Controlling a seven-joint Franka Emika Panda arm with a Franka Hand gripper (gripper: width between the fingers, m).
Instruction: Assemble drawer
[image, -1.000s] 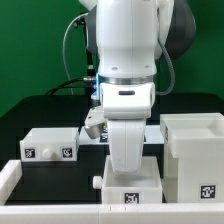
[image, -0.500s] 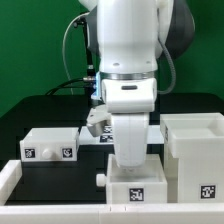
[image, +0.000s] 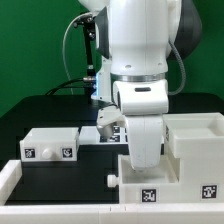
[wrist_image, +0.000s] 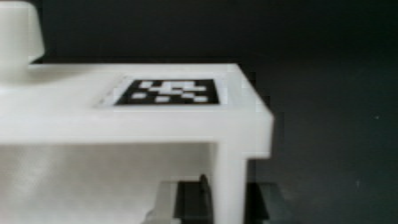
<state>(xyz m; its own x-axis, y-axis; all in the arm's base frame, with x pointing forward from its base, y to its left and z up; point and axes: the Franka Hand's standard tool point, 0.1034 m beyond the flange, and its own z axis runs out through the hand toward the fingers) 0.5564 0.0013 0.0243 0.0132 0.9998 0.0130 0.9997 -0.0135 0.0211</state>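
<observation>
My gripper (image: 145, 162) is shut on the wall of a small white tray (image: 150, 183), which has a tag on its front and a small knob (image: 113, 178) on the exterior view's left. In the wrist view the tray's tagged wall (wrist_image: 169, 92) takes up the left and middle of the frame and the dark fingers (wrist_image: 198, 200) clamp a thin white wall; the gripper (wrist_image: 228, 202) sits at the edge. The tray is right beside the large open-topped casing (image: 196, 150) at the exterior view's right. A second small tray (image: 50, 146) lies at the left.
A white raised rail (image: 20, 178) runs along the front at the exterior view's left. The marker board (image: 97, 136) lies behind the trays on the black table. Cables hang behind the arm.
My gripper has carried the held tray toward the exterior view's right, from the middle to just beside the casing. The other tray has not moved, and the casing has shifted slightly to the right.
</observation>
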